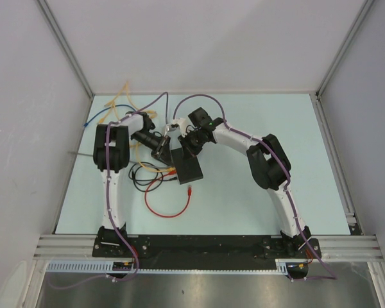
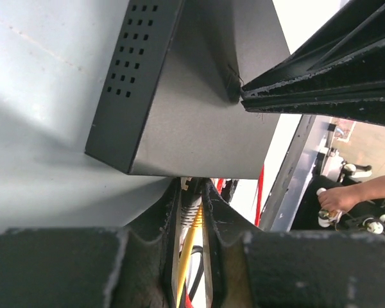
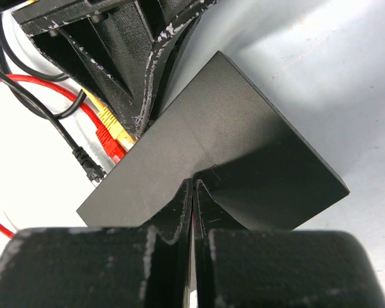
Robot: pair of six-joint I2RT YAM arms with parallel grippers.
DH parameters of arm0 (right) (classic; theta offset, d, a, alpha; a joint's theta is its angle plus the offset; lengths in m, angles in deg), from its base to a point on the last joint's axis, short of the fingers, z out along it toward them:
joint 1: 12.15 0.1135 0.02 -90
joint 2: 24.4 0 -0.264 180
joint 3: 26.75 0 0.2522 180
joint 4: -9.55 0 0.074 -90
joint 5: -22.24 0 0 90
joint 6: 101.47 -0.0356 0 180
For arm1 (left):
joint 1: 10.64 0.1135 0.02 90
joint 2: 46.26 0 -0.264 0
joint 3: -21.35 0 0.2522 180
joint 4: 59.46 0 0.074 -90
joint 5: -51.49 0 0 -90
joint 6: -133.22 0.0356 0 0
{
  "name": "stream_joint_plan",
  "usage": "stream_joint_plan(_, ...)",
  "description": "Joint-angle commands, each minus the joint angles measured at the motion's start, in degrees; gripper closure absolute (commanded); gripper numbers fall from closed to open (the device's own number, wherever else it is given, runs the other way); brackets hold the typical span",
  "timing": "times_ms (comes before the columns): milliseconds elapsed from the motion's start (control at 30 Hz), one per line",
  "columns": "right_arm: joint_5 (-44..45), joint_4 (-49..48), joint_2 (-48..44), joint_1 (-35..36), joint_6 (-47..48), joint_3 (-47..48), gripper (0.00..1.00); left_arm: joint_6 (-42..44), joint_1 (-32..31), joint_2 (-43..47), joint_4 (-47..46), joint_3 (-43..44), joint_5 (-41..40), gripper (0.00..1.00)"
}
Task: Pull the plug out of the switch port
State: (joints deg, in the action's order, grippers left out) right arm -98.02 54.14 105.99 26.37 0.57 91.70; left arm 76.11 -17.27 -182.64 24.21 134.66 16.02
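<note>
Left wrist view: your left fingers (image 2: 155,224) clamp the yellow plug (image 2: 190,215) at the 6 o'clock edge of the switch (image 2: 199,128); right fingers (image 3: 178,215), together, pin the switch.

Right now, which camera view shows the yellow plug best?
The right wrist view: the yellow plug lies unhidden at the switch edge, beside a red plug. The left wrist view shows a sliver of it between the fingers of the left gripper. From the top it is too small.

one black box (image 3: 212,147) – one yellow plug (image 3: 113,122), one red plug (image 3: 109,142), one black plug (image 3: 90,167) – and two end effectors: left end effector (image 2: 192,191), right end effector (image 3: 194,187).
</note>
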Motion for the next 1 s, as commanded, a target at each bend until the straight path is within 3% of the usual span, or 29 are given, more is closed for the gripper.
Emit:
stream_joint_plan(0, 3.72, -0.51, -0.66, -0.03, 0.36, -1.15, 1.0, 5.26, -1.54, -1.96, 1.89, 2.21, -5.48, 1.0)
stream_joint_plan(200, 4.16, -0.77, -0.84, 0.06, 0.45, -1.32, 1.0, 4.22, -1.1, -5.92, 7.96, 15.3, -4.25, 1.0)
stream_joint_plan(367, 4.6, -1.21, -0.92, 0.06, 0.54, -1.76, 1.0, 2.18, 0.22, -6.18, 8.22, 15.07, 2.34, 1.0)
stream_joint_plan(567, 4.86, -1.38, -1.01, -0.29, 0.62, -2.03, 1.0, 7.54, 0.22, -3.11, 8.49, 7.6, -3.97, 1.0)
stream_joint_plan(733, 4.95, -1.56, -0.84, -0.73, 0.45, -1.85, 1.0, 8.07, -0.05, 0.05, 3.32, 2.76, -15.92, 1.0)
stream_joint_plan(867, 4.95, -1.65, -0.66, -0.73, 0.45, -1.59, 1.0, 7.28, 0.13, -1.17, 4.44, 7.22, -16.65, 1.0)
stream_joint_plan(967, 5.21, -1.74, -0.66, -0.64, 0.45, -1.5, 1.0, 5.36, 0.48, -3.45, 8.13, 15.91, -11.47, 1.0)
